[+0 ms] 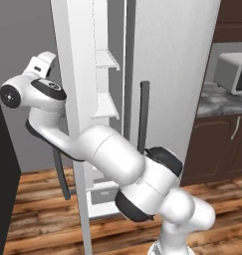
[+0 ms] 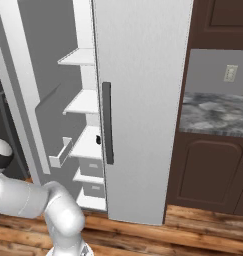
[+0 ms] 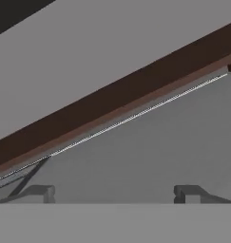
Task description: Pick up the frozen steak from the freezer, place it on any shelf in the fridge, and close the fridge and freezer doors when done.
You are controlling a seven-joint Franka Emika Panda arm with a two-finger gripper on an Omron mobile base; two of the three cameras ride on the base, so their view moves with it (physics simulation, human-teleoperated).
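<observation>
Gripper (image 3: 115, 193): fingers spread wide, nothing between them.
Freezer door (image 3: 150, 152): flat grey face just ahead of fingertips.
Freezer (image 2: 85, 145): open, white shelves partly visible.
Frozen steak: cannot be made out.

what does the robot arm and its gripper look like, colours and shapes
The arm is glossy white, built of fat rounded tube segments with black bands and black round caps at the joints. No cables show. In the hand view the gripper has two small dark grey finger tips, blocky and flat-topped.
</observation>
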